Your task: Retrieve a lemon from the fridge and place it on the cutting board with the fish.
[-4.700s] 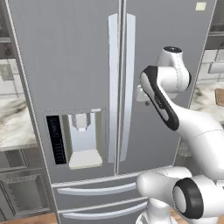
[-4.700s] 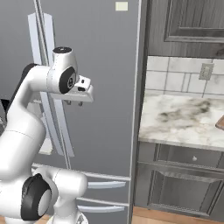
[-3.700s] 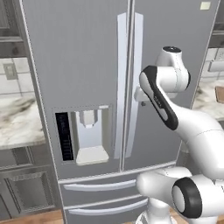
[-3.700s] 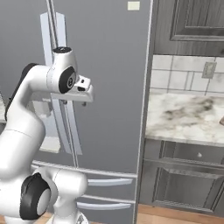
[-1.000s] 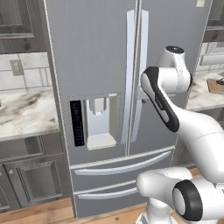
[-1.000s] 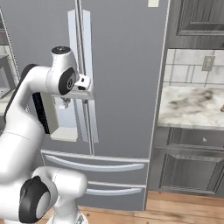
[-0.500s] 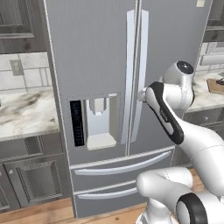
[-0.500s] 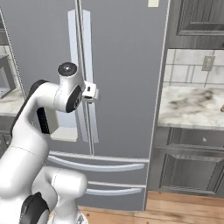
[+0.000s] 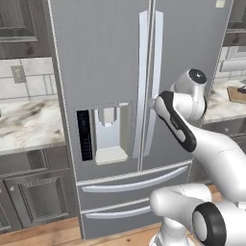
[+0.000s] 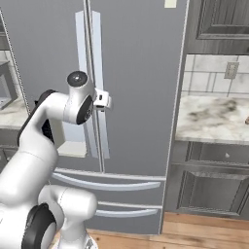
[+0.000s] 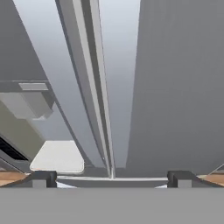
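The white arm climbs from the lower right of the left base view, elbow bent high, forearm reaching left toward mid-frame. The gripper sits at the bottom of the hand view, its two dark fingertips spread wide apart, nothing between them.

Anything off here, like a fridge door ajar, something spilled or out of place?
Nothing stands out. The fridge has both doors shut and both drawers flush, with its handles straight. The open hand faces the door seam.
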